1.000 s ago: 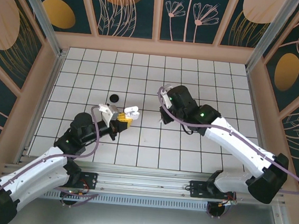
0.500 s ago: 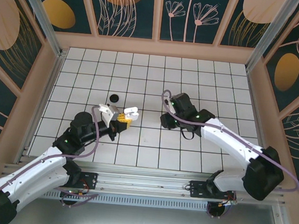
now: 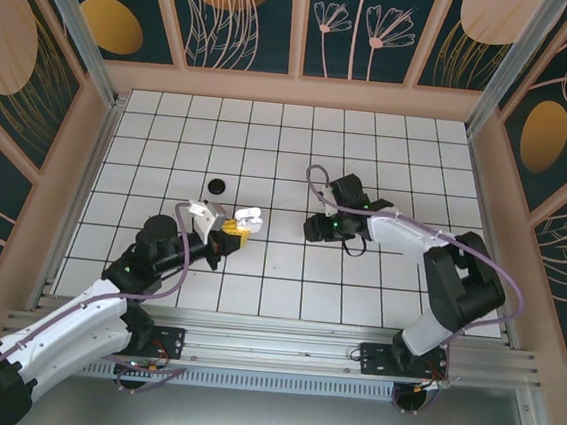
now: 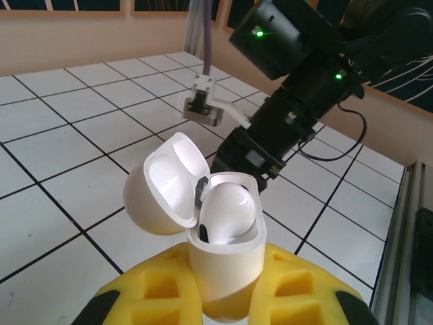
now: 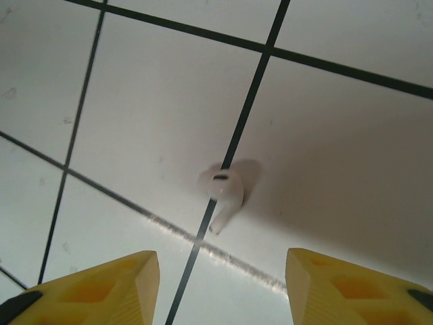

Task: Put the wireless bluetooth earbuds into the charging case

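Note:
My left gripper (image 3: 230, 227) is shut on a white charging case (image 4: 223, 264), pinched between its yellow fingers (image 4: 145, 298). The lid (image 4: 166, 186) is flipped open to the left. One white earbud (image 4: 230, 210) sits in the case's well. In the top view the case (image 3: 248, 214) hangs well above the tiles, left of centre. My right gripper (image 5: 220, 284) points down at the floor, open, fingertips wide apart. A second white earbud (image 5: 222, 189) lies loose on a black grid line just beyond the gap between them, untouched. The right gripper (image 3: 314, 226) is low at mid-table.
A small black round object (image 3: 217, 184) lies on the tiles behind the left gripper. The right arm's forearm (image 4: 298, 101) is well to the right of the held case. Wooden walls (image 3: 295, 91) ring the white tiled floor.
The right gripper has dropped down toward the tiles and opened from shut. Its arm has folded in closer. The left gripper and case have stayed put.

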{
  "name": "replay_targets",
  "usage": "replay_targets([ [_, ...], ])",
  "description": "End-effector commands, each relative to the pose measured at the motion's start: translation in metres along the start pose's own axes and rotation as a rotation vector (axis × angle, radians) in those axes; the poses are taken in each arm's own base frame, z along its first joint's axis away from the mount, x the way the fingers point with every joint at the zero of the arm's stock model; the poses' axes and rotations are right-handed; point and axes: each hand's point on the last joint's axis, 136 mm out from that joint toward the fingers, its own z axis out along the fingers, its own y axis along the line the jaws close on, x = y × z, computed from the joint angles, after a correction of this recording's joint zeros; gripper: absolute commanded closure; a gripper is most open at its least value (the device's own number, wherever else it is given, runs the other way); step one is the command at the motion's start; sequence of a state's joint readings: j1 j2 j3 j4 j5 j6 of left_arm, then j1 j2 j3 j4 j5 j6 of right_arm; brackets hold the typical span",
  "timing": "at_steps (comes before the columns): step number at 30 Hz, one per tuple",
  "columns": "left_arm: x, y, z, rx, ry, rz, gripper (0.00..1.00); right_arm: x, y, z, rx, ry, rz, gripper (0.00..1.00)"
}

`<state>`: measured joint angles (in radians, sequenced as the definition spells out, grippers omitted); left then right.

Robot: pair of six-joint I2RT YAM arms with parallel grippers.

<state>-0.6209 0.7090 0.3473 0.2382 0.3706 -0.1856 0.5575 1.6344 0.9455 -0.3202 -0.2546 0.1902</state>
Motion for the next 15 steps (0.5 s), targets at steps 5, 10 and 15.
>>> replay_targets([
  [5,-0.003,-0.003,0.0,0.025,-0.033,0.001,1.0,-0.009,-0.004,0.022,0.129,0.039,-0.004,0.49],
  [10,0.0,-0.002,0.001,0.017,-0.023,0.007,1.0,-0.012,-0.003,0.03,0.157,0.053,-0.017,0.5],
  [15,0.003,0.0,0.001,0.012,-0.019,0.011,1.0,-0.009,-0.004,0.037,0.192,0.079,-0.028,0.52],
])
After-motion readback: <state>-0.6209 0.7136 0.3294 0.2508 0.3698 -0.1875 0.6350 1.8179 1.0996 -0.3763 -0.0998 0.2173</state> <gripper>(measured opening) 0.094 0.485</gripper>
